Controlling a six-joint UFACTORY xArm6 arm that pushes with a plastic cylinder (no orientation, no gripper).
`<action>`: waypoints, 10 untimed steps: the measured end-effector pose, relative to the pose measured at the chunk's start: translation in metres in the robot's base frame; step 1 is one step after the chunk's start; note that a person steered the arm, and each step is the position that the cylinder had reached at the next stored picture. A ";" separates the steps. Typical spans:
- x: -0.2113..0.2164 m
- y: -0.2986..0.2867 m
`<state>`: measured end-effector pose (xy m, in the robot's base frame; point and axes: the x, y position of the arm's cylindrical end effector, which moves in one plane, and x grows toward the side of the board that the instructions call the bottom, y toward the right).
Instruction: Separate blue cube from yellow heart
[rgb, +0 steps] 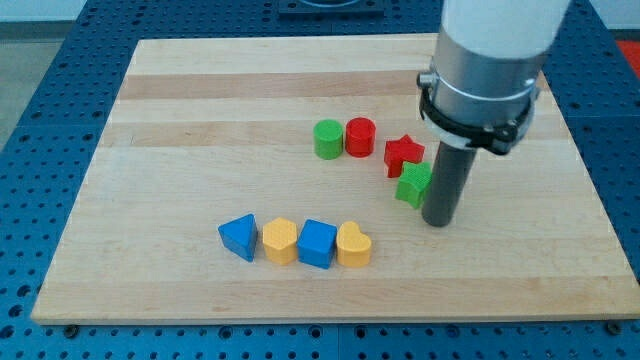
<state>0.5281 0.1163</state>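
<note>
Near the table (180, 100) bottom centre: row of blue triangle (239, 237), yellow block (280, 241), blue cube (317, 243), yellow heart (353, 246) | cube touching heart on its right | my tip (438, 222) well right of row, just beside green star (413, 184) | tool: plain rod, no jaws, holding nothing | red star (403, 153), red cylinder (360, 136), green cylinder (327, 139) above.

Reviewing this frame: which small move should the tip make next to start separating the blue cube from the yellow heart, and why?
Probably slide my tip toward the view's lower left, to the row's near side. It stands beside the green star, well off the blue cube, which touches the yellow heart on its right.
</note>
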 end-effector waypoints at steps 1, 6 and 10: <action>0.041 0.012; 0.038 -0.105; 0.024 -0.142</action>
<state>0.5519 -0.0253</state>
